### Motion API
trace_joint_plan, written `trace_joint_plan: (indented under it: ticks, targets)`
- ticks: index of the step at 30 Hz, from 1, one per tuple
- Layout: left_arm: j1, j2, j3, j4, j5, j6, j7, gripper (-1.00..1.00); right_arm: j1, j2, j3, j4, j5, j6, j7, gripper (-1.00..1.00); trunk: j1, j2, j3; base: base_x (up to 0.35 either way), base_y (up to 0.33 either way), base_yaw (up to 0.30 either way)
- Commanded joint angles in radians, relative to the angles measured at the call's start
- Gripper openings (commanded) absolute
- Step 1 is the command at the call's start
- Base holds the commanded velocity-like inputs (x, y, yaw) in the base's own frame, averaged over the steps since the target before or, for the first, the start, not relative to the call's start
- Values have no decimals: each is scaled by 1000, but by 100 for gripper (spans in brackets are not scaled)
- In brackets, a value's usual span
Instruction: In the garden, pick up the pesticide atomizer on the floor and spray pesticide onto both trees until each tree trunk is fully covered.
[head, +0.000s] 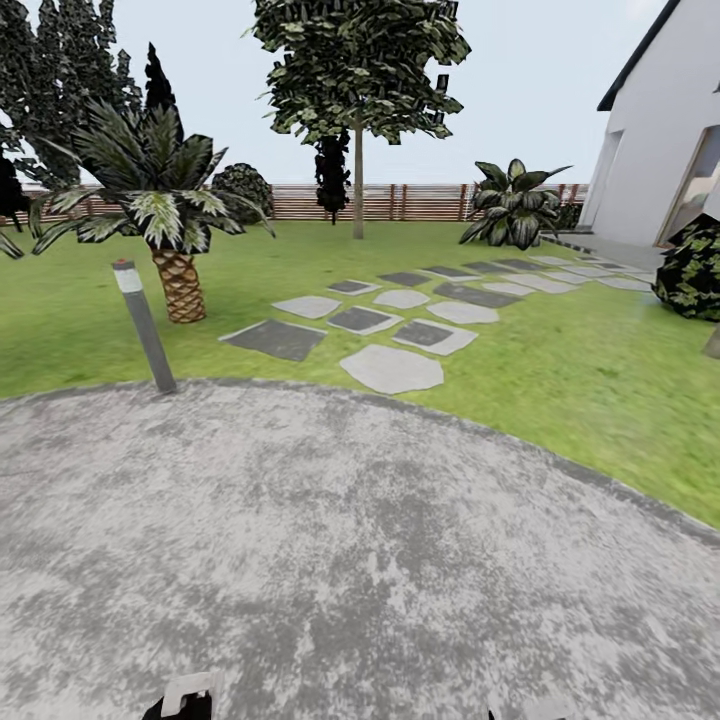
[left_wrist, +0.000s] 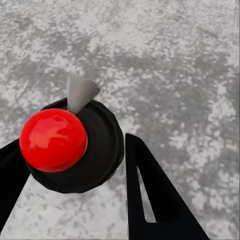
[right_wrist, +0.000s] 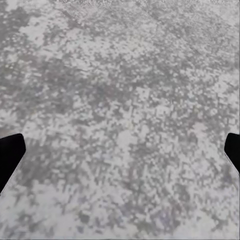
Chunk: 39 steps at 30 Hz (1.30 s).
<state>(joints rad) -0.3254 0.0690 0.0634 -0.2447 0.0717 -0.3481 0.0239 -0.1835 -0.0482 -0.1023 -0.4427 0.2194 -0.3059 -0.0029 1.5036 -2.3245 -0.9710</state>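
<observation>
The robot stands on a round patch of mottled grey pavement (head: 360, 560) at the edge of the garden lawn (head: 560, 370).

In the left wrist view, the left pincer (left_wrist: 75, 170) has its 2 black fingers (left_wrist: 155, 200) on either side of the pesticide atomizer (left_wrist: 75, 147). The atomizer shows a black round cap, a glossy red ball on top and a small grey nozzle. The fingers sit close against the cap, so the pincer looks closed on the atomizer, though the exact contact is hard to see. A white and black bit at the bottom edge of the head view may be part of the same arm or atomizer; I cannot tell which.

In the right wrist view, the right pincer (right_wrist: 120, 150) is spread wide, its 2 dark fingertips (right_wrist: 9, 155) at opposite edges with nothing but pavement between them.

Across the lawn, 1 tree (head: 357, 70) with a straight bare trunk (head: 358, 185) stands well away, near the brown slat fence (head: 420, 202). A path of flat grey stepping stones (head: 390, 368) crosses the grass toward a white house (head: 660, 130) on the right. A short palm (head: 170, 220) with a scaly orange-brown trunk stands on the left, and a thin grey lamp post (head: 145, 325) leans at the pavement's edge just in front of it.
</observation>
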Motion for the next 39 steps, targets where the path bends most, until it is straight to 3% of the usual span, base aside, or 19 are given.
trace_joint_plan:
  ticks: [1,39]
  targets:
    - [-1,0,-1,1,7,-3,-1,-100,-1,1,-5,1,11,-3,-1,100,0,0,-1,339,0,-2]
    - [0,0,-1,1,7,-3,-1,-100,-1,1,-9,15,9,-2,-2,100,0,0,-1,339,0,0]
